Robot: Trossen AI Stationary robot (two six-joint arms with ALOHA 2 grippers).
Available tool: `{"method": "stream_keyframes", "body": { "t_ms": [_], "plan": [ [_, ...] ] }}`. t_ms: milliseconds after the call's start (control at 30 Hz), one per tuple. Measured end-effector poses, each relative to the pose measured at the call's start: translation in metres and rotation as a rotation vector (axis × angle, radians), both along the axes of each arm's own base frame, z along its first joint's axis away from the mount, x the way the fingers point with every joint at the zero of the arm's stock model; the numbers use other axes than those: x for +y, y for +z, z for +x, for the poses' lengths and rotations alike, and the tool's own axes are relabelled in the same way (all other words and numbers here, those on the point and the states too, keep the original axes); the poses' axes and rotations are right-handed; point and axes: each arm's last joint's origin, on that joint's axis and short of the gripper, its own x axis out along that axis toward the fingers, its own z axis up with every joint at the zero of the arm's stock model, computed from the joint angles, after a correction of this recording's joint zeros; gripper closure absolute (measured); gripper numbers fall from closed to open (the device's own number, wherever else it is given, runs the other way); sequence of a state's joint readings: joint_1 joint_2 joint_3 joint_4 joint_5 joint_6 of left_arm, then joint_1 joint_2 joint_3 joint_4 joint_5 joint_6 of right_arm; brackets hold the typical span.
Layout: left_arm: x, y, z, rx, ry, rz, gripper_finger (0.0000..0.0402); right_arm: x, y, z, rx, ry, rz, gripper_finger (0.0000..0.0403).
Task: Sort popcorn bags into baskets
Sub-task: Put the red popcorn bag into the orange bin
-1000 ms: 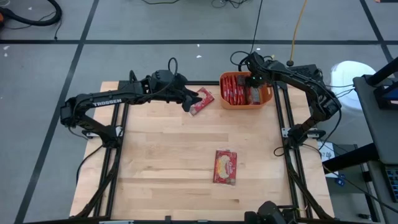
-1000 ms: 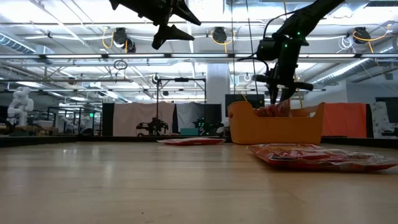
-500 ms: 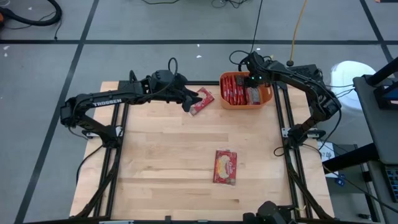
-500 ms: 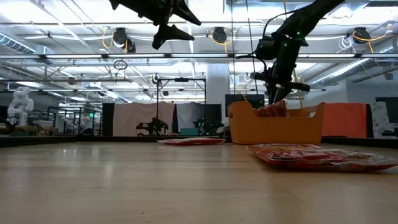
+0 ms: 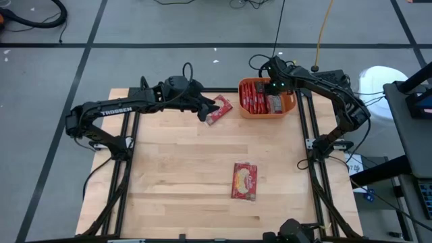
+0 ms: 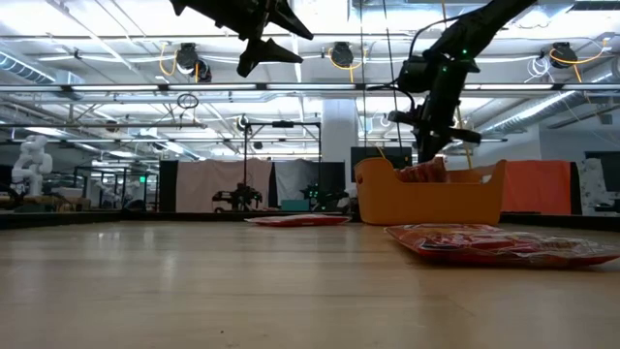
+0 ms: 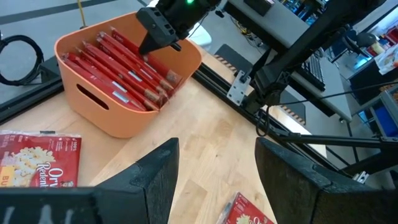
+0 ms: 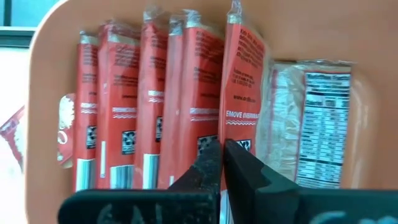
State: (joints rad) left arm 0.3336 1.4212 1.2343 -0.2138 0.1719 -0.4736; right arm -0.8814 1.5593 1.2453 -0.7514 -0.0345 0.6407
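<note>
The orange basket (image 5: 291,108) stands at the table's far right edge, with several red popcorn bags (image 8: 168,93) on edge inside it and one pale-backed bag (image 8: 314,118) beside them. My right gripper (image 8: 222,155) hangs shut just over those bags, pointing steeply down. My left gripper (image 7: 217,180) is open and empty, high above the table's far middle. Beside it, one popcorn bag (image 5: 219,109) lies flat on the wood. Another popcorn bag (image 5: 245,181) lies flat nearer the front edge. My right gripper comes down from above with its shut fingertips (image 8: 211,155) in front of the top edge of one standing bag (image 8: 244,93). Whether they touch that bag I cannot tell; nothing shows between the fingers.
Black frame rails (image 5: 307,135) run along the table's left and right sides. Bare wood (image 5: 182,162) fills the middle between the two loose bags. The basket's wall (image 6: 426,204) rises above the near bag (image 6: 494,242) in the low view.
My right gripper has shut its fingers while staying over the basket. The bags and my left arm have kept still.
</note>
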Motion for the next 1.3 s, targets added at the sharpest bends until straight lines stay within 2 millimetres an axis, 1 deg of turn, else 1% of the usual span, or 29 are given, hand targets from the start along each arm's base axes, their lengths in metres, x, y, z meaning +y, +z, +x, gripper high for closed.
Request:
{"method": "stream_keyframes", "body": {
  "t_ms": [233,533,633,767,967,1100,1200,1300],
  "plan": [
    [0.000,0.000,0.000,0.000,0.000,0.000,0.0188,-0.001,0.002,0.001,-0.034,-0.003,-0.005,0.0402],
    [0.000,0.000,0.000,0.004,0.000,-0.001,0.0188,0.000,0.004,0.001,-0.037,0.000,-0.012,0.0400],
    [0.000,-0.001,0.000,0.011,-0.001,0.000,0.0188,-0.001,0.004,0.001,-0.043,-0.004,-0.016,0.0384],
    [0.000,-0.004,-0.002,0.044,0.009,-0.008,0.0188,0.001,0.008,-0.001,-0.048,-0.010,-0.017,0.0347],
    [-0.001,-0.011,-0.005,0.123,0.041,-0.022,0.0188,0.010,0.030,-0.009,-0.104,-0.009,-0.087,0.0287],
    [0.001,-0.016,-0.009,0.191,0.090,-0.036,0.0188,0.020,0.051,-0.015,-0.173,0.038,-0.152,0.0262],
    [0.006,-0.025,-0.014,0.278,0.138,-0.072,0.0188,0.034,0.069,-0.020,-0.242,0.089,-0.187,0.0255],
    [0.011,-0.037,-0.019,0.381,0.165,-0.118,0.0188,0.055,0.088,-0.026,-0.298,0.120,-0.235,0.0254]
  ]
}}
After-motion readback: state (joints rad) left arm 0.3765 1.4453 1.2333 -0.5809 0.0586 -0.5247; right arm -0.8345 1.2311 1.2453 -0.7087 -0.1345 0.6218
